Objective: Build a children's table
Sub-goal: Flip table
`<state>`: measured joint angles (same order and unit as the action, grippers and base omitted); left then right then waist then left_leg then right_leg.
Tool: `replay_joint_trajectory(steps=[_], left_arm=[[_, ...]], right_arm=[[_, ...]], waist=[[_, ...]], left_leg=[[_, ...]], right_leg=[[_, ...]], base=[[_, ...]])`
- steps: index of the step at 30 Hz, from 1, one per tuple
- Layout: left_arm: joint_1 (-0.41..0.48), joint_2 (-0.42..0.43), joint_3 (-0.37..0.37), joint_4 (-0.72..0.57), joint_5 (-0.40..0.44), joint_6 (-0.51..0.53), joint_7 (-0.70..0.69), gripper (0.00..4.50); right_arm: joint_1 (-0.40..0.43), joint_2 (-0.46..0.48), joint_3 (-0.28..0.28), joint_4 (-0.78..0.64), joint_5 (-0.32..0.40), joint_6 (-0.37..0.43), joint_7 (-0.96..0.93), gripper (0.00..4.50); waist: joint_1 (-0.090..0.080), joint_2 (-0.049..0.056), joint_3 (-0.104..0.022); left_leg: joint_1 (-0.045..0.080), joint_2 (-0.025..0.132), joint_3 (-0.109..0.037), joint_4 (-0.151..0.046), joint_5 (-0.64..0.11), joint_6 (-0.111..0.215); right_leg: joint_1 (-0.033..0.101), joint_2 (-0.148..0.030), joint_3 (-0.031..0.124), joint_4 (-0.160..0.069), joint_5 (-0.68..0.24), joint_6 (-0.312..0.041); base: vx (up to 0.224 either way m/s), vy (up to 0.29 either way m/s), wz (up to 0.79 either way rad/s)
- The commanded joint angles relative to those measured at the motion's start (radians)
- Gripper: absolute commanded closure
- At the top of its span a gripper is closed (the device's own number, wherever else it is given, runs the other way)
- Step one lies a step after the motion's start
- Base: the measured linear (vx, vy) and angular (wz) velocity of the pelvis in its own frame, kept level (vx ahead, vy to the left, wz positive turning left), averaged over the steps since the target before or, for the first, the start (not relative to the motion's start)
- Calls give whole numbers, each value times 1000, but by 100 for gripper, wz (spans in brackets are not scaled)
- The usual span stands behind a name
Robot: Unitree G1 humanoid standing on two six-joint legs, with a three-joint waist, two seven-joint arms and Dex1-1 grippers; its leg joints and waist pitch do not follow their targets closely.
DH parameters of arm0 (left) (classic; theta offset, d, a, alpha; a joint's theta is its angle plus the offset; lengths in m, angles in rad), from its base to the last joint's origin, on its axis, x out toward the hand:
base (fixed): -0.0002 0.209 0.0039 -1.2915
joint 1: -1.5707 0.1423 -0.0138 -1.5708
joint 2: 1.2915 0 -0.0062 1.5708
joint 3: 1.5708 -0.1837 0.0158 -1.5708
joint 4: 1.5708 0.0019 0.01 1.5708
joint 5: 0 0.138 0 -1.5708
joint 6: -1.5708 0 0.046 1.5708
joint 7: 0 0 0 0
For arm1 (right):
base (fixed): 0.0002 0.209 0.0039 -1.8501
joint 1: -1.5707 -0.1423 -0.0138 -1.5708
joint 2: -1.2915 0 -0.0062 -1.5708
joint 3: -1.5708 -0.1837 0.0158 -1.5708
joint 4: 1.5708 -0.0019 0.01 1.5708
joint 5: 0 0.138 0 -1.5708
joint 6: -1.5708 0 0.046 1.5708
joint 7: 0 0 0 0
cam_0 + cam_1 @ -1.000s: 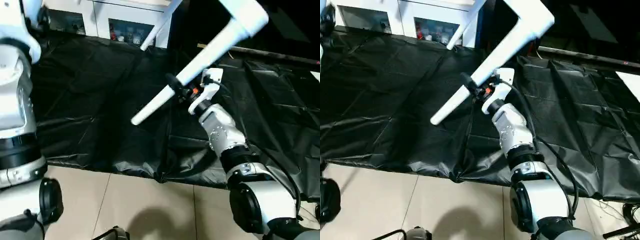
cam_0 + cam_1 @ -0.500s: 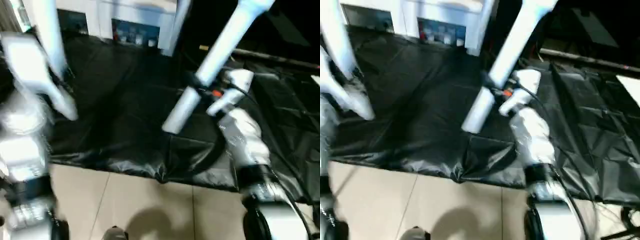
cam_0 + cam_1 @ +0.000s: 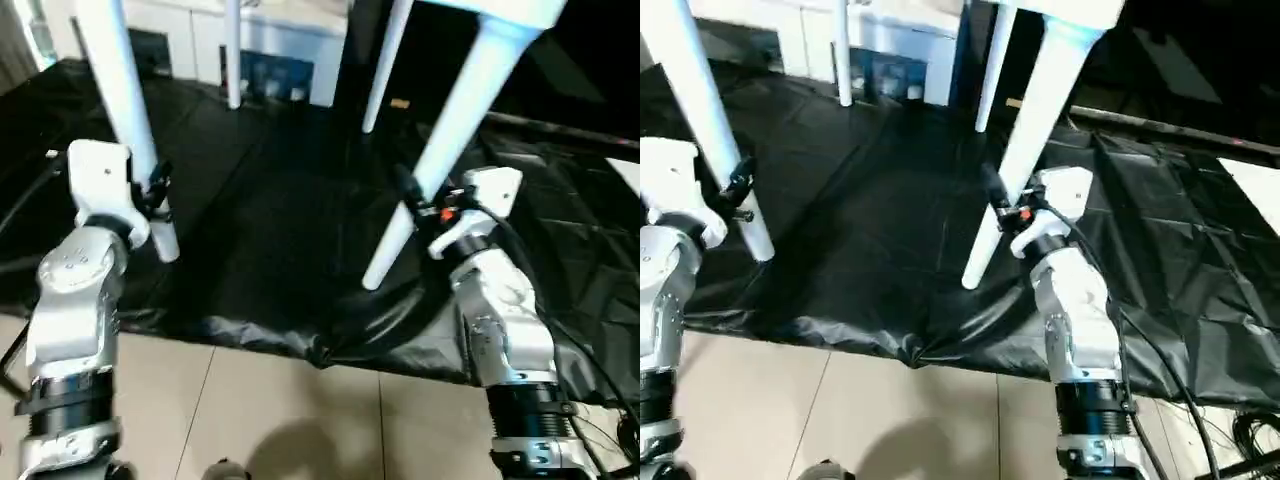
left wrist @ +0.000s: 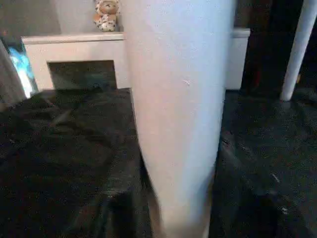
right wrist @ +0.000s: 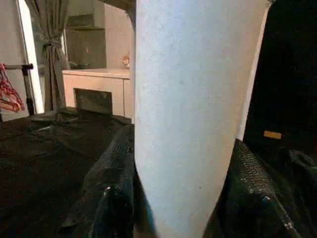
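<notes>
The children's table (image 3: 470,90) hangs legs-down over the black sheet (image 3: 270,230), each front leg clamped in a claw. It is likely light, stiff, hollow plastic with smooth tapering tubes that could slip, so low on the legs suits. The left claw (image 3: 155,190) and right claw (image 3: 420,200) both reach forward, forearms raised.

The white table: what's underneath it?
Under the table, black sheeting covers the floor, with beige tiles nearer the robot. What lies beneath the sheeting is hidden.
</notes>
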<state>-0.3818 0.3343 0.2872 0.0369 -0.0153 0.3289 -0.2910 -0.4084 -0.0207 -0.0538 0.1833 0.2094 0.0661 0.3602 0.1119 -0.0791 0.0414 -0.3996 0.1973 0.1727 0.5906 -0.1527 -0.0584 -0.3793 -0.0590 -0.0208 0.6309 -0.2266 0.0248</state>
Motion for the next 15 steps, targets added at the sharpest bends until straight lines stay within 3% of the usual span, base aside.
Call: replay_joint_trajectory(steps=[1,3,4,6,7,9,10,12,13,14,15], left_arm=[[34,-14,-72,-22,-13,-2,-52,190],[61,-16,-58,-61,-29,9,-57,176],[143,-29,-20,-182,-75,44,-70,165],[186,-38,0,-254,-111,70,-74,152],[259,-46,15,-353,-151,82,-85,141],[311,-49,16,-415,-174,83,-94,122],[376,-60,16,-479,-199,75,-101,107],[444,-80,15,-533,-223,64,-103,107],[534,-108,-5,-574,-216,55,-89,107],[546,-111,-8,-580,-214,58,-88,107],[588,-126,-17,-585,-190,50,-75,107]], right_arm=[[35,16,66,50,-25,47,13,199],[47,15,67,29,-21,53,7,185],[106,9,72,-74,-13,105,-14,172],[146,4,77,-142,-11,138,-27,154],[212,-3,85,-237,-14,182,-49,141],[255,-9,89,-297,-8,207,-55,132],[308,-16,93,-364,1,231,-55,132],[364,-26,98,-428,12,248,-50,132],[429,-49,108,-495,17,264,-37,132],[437,-52,110,-505,18,271,-37,132],[465,-67,114,-539,10,292,-39,132]], waist=[[-11,38,-49],[-11,39,-53],[-9,44,-55],[-7,40,-55],[-4,46,-55],[-1,47,-53],[-4,49,-47],[-3,47,-45],[-5,54,-41],[-4,50,-40],[-8,49,-37]], left_leg=[[44,31,-19,-92,-405,-113],[43,34,-20,-92,-394,-109],[38,35,-21,-91,-339,-104],[29,37,-21,-90,-277,-93],[32,31,-16,-83,-243,-76],[33,30,-13,-84,-252,-67],[33,30,-13,-89,-293,-66],[33,33,-14,-92,-317,-69],[33,34,-15,-96,-344,-74],[33,36,-15,-96,-348,-73],[36,34,-14,-99,-383,-70]], right_leg=[[2,-61,30,-82,-166,-112],[5,-61,30,-78,-138,-119],[11,-57,29,-67,-50,-126],[21,-56,27,-60,36,-130],[16,-51,28,-58,93,-131],[17,-51,30,-65,89,-123],[15,-50,32,-72,25,-110],[15,-52,33,-78,-18,-101],[14,-51,35,-84,-57,-92],[16,-51,34,-88,-65,-85],[12,-48,36,-96,-131,-65]], base=[[0,0,0],[0,0,0],[0,0,0],[0,0,0],[50,7,-4],[25,3,-2],[0,0,0],[0,0,0],[0,0,0],[0,0,0],[0,0,0]])
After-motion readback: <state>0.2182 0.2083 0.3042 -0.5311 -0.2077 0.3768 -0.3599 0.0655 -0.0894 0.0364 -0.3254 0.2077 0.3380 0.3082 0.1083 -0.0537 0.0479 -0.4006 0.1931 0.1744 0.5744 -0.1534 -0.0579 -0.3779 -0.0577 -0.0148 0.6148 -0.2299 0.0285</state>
